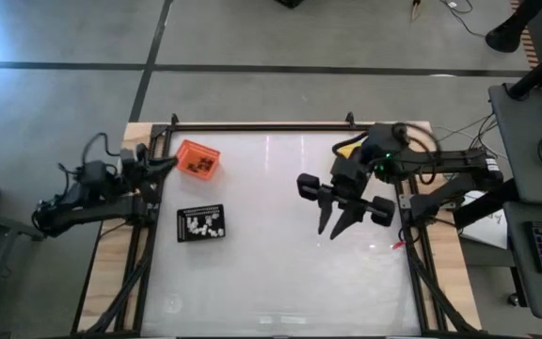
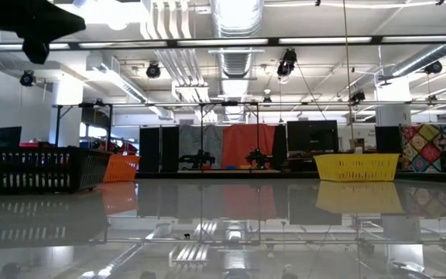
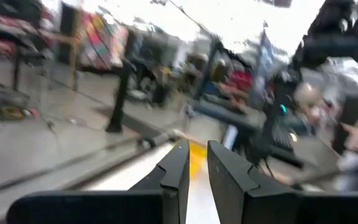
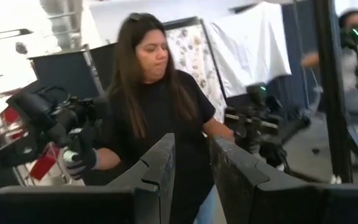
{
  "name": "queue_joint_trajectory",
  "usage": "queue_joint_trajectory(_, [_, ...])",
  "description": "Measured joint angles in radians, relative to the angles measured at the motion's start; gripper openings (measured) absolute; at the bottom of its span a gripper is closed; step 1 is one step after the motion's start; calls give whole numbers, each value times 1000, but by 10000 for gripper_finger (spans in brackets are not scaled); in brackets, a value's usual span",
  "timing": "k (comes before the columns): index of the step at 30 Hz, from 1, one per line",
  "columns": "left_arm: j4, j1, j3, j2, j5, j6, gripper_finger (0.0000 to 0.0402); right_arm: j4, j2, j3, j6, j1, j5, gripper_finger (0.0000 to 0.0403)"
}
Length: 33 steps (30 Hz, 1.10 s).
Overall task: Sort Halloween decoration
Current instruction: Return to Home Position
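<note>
Over the table's right side the right gripper is held parted and empty, as is the left gripper well above the height of the orange tray.

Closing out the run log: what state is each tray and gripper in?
Orange tray: upright, dark trinkets inside.
Black tray: upright, white trinkets inside.
Yellow tray: upright, contents hidden.
Left gripper: narrowly open, empty.
Right gripper: open, empty.
</note>
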<state>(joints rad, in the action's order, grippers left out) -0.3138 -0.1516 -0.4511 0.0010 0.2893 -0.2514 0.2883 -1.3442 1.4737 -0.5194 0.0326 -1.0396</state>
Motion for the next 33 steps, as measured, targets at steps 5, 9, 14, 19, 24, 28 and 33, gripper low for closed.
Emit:
queue_joint_trajectory(5, [112, 0, 126, 22, -196, -21, 40, -6, 43, -143, -8, 0, 137, 91])
queue_joint_trajectory(9, [293, 0, 234, 13, -353, -38, 40, 1, 98, -252, -42, 0, 271, 91])
queue_joint_trajectory(14, [329, 0, 313, 0, -360, -65, 40, 5, 168, -353, -42, 0, 370, 91])
queue_joint_trajectory(19, [330, 0, 348, 0, -360, -72, 40, 20, 234, -428, -43, 0, 435, 91])
queue_joint_trajectory(24, [329, 0, 360, 0, -360, -40, 40, 66, 281, -505, -41, 0, 444, 91])
queue_joint_trajectory(28, [324, 0, 362, 1, -360, -18, 40, 115, 312, -556, -40, 0, 445, 91])
queue_joint_trajectory(33, [291, 0, 367, 2, -360, 1, 40, 115, 342, -600, -38, 0, 458, 91])
